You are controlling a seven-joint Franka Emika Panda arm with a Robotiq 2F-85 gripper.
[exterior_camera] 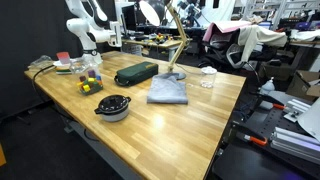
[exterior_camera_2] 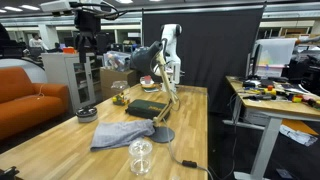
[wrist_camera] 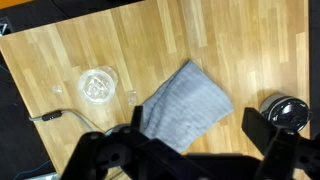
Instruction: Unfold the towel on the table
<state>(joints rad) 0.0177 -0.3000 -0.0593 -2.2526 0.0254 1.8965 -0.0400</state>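
In an exterior view, one folded grey towel [exterior_camera: 168, 91] is lying mid-worktop [exterior_camera: 190, 130], with one dark pot [exterior_camera: 113, 107] sitting near it. In an exterior view, one glass [exterior_camera_2: 141, 155] is standing just beside the towel. In the wrist view, the towel's long axis is running diagonally, lower left to upper right. The tool [wrist_camera: 195, 128] is hanging above it, jaws spread wide and gripping nothing.

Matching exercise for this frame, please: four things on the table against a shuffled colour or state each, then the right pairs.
Things:
1. towel
2. glass jar
3. case
4. pot

Colour or state:
a. dark green
b. clear
c. grey, folded
d. dark, round

Pairs: 1-c, 2-b, 3-a, 4-d.
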